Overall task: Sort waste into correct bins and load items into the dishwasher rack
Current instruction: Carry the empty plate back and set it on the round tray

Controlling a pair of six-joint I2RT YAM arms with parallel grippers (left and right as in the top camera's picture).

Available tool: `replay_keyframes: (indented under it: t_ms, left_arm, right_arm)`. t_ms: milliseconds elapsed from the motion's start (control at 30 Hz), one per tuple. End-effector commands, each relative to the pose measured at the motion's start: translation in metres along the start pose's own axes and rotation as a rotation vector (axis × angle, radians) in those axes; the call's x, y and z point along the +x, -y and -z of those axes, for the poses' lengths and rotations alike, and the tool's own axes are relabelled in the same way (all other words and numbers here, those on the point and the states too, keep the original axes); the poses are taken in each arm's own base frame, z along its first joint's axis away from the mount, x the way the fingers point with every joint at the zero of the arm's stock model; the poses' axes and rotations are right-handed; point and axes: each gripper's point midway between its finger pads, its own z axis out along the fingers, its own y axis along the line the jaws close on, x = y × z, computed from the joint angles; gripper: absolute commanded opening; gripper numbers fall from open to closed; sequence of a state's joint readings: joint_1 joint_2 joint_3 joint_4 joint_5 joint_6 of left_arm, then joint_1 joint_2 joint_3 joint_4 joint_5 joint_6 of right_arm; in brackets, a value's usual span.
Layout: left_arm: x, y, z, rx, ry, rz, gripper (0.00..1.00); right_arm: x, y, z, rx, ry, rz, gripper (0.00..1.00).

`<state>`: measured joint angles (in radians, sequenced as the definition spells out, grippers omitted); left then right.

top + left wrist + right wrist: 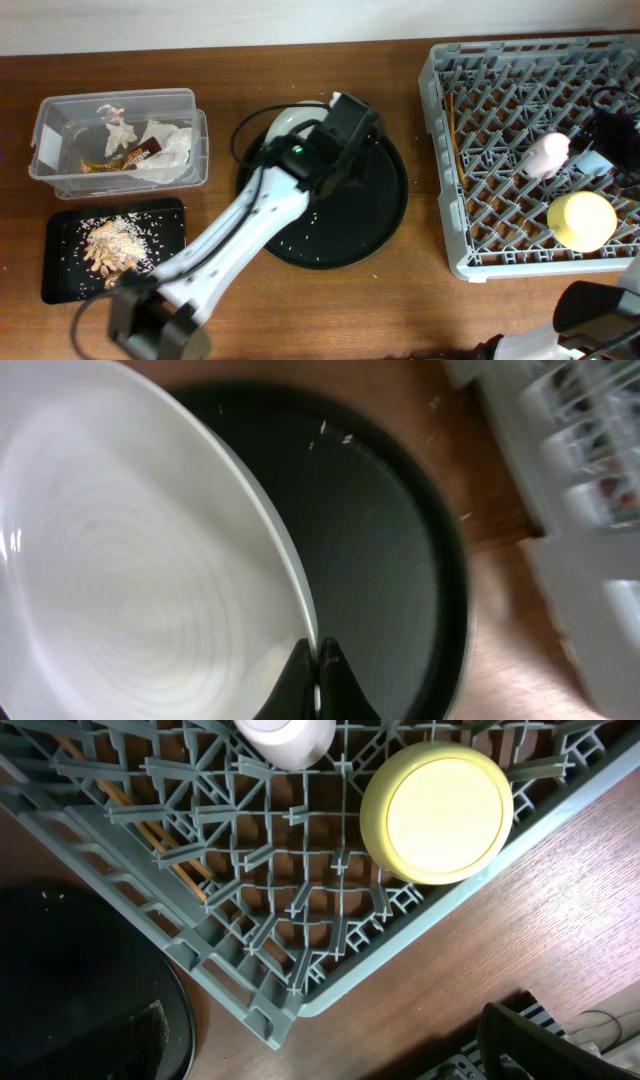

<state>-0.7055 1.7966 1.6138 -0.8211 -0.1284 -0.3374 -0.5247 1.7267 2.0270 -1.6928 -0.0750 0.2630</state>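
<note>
Currently pinching the rim of the pale grey plate (pixel 130 560) with the left end effector (pixel 317 660), narrowed down to the rim's thickness. Keeping it over the upper-left part of the round black tray (pixel 400 560) as seen from overhead; cannot tell whether lifted clear or resting there. Seeing scattered white rice grains (pixel 300 240) on the round black tray's bare surface.

The right end effector (pixel 545 1040) is almost fully open: a dark edge at each bottom corner of the right wrist view.

Right of the round black tray: dishwasher rack (pixel 445 200), holding two chopsticks (pixel 452 130) along the side nearest the tray, then the pink cup (pixel 548 153) and the upturned yellow-green bowl (pixel 582 220) farther off.

Left of the round black tray: clear tub (pixel 60 110) with crumpled tissue (pixel 165 145) and snack wrapper (pixel 120 158); just below it, black rectangular tray (pixel 60 280) with food scraps (pixel 115 245).
</note>
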Motion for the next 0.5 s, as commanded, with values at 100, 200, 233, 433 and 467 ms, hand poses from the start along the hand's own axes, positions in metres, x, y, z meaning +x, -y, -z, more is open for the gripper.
replay_keyframes:
  t_ms: [100,200,233,433,467]
  left_arm:
    - [0.027,-0.005,-0.073,-0.077,-0.117,-0.003,0.01]
    - [0.044,-0.010,-0.089,-0.104,-0.178,-0.013,0.01]
    - [0.048,-0.011,-0.094,-0.109,-0.191,-0.015,0.01]
    - [0.055,-0.034,-0.090,-0.232,-0.210,0.001,0.01]
    - [0.058,-0.035,-0.089,-0.233,-0.222,0.001,0.01]
  right_arm:
    - [0.001,0.001,0.004,0.006,0.010,-0.007,0.98]
    - [0.001,0.001,0.004,0.006,0.010,-0.007,0.98]
    - [0.001,0.001,0.004,0.006,0.010,-0.007,0.98]
    - [0.001,0.001,0.004,0.006,0.010,-0.007,0.98]
    - [0.001,0.001,0.004,0.006,0.010,-0.007,0.98]
